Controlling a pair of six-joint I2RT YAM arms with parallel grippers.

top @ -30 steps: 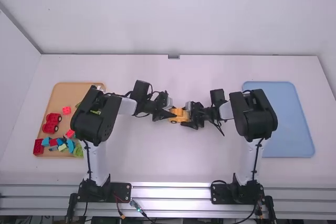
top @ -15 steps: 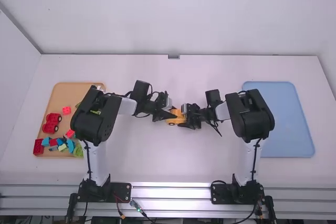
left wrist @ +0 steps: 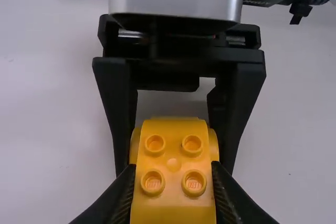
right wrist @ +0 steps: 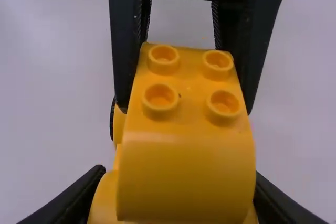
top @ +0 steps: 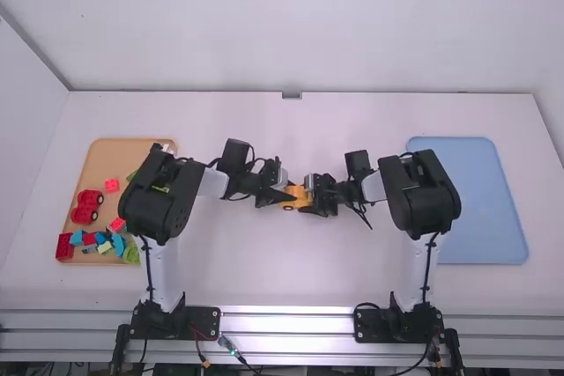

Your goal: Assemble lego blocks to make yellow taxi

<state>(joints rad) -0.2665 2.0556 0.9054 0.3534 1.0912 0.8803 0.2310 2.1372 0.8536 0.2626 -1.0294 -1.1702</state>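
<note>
At the middle of the table, a yellow toy car (top: 299, 191) with dark wheels sits between my left gripper (top: 287, 193) and my right gripper (top: 312, 199), which face each other. In the left wrist view, the fingers of my left gripper (left wrist: 174, 182) press both sides of a studded yellow top block (left wrist: 173, 205). The right wrist view has my right gripper (right wrist: 176, 198) shut around the lower yellow body (right wrist: 104, 203), beneath the curved end of the top block (right wrist: 184, 177). A dark wheel (right wrist: 112, 121) shows at one side. The lower body's underside is hidden.
On the left, a wooden tray (top: 104, 160) holds a red wheeled piece (top: 86, 207) and several red, blue and green blocks. A blue tray (top: 485, 209) lies at the right, beside the right arm.
My right gripper has moved a little left, and the yellow car has shifted left with it. My left gripper has drawn back very slightly.
</note>
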